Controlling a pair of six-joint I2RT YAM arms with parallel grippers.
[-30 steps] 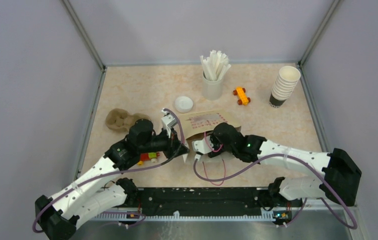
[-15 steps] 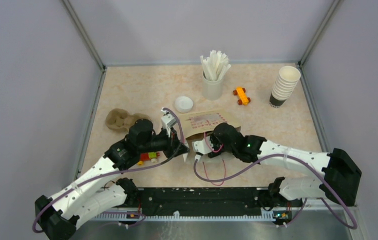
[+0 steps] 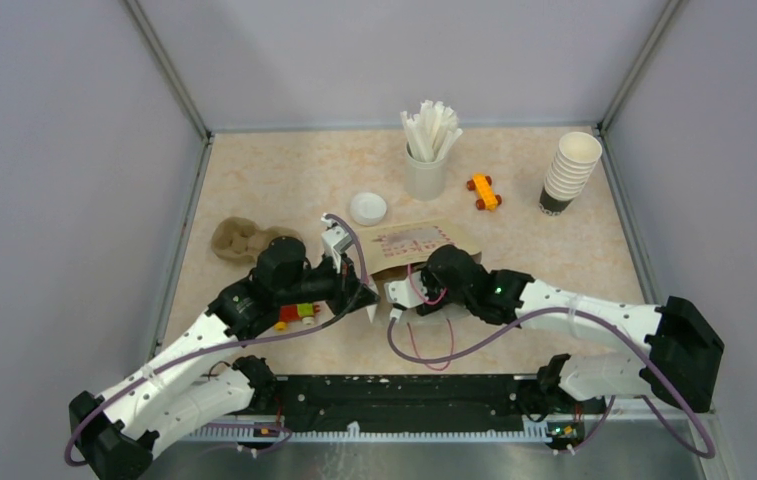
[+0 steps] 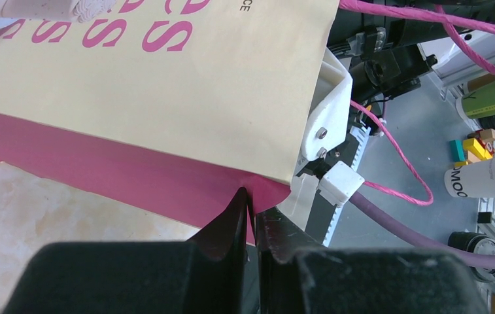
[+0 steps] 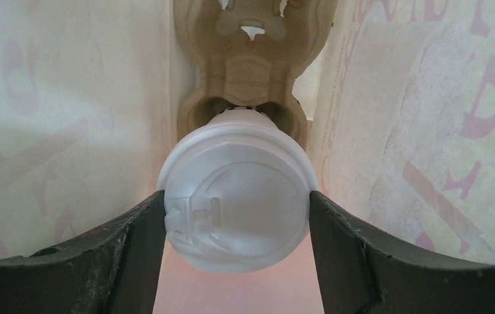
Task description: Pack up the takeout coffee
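Inside the paper bag [image 4: 166, 98], the light, crushable takeout coffee [image 5: 238, 190] sits clamped at its stiffer lidded rim in the right gripper [image 5: 237, 199], while the left gripper [image 4: 251, 206] pinches the bag's edge.

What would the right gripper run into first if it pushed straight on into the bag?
The right gripper, clamped on the lidded coffee cup, points at the brown cardboard tray deeper in the paper bag. Its cup would meet that tray first; they may touch already.
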